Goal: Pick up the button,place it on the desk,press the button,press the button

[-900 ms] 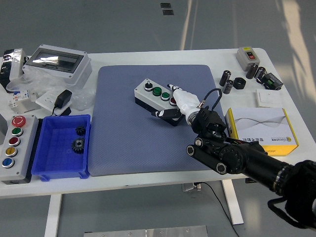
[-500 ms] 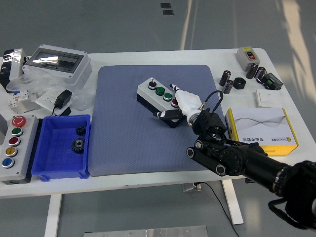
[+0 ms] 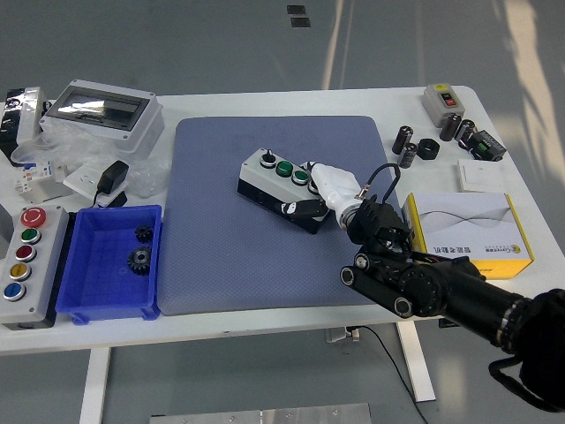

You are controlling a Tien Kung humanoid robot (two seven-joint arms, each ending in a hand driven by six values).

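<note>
— What is called for at this step?

— The desk (image 3: 291,331) is taken first: it is covered in the middle by a blue-grey mat (image 3: 221,256), and the button box (image 3: 281,188) is found on that mat, a little right of its centre, lying at a slant. It is still being moved and turned by the hand, so the placing is judged to be the step in hand. A press afterwards is best made straight down on one cap only, since the caps are set close in a row and a slanted push could slide the box over the mat or catch a neighbour.

— How is the arm posed?

— The right arm (image 3: 441,291) is brought in from the lower right and stretched up and leftward. The right robot hand (image 3: 320,190) is laid over the box's right end, where the red cap would be expected; that cap is hidden under it. One white finger (image 3: 311,167) is seen extended along the top, and dark fingertips (image 3: 291,208) are seen at the near side wall. Whether the box is gripped or only touched cannot be told. No left arm is shown.
</note>
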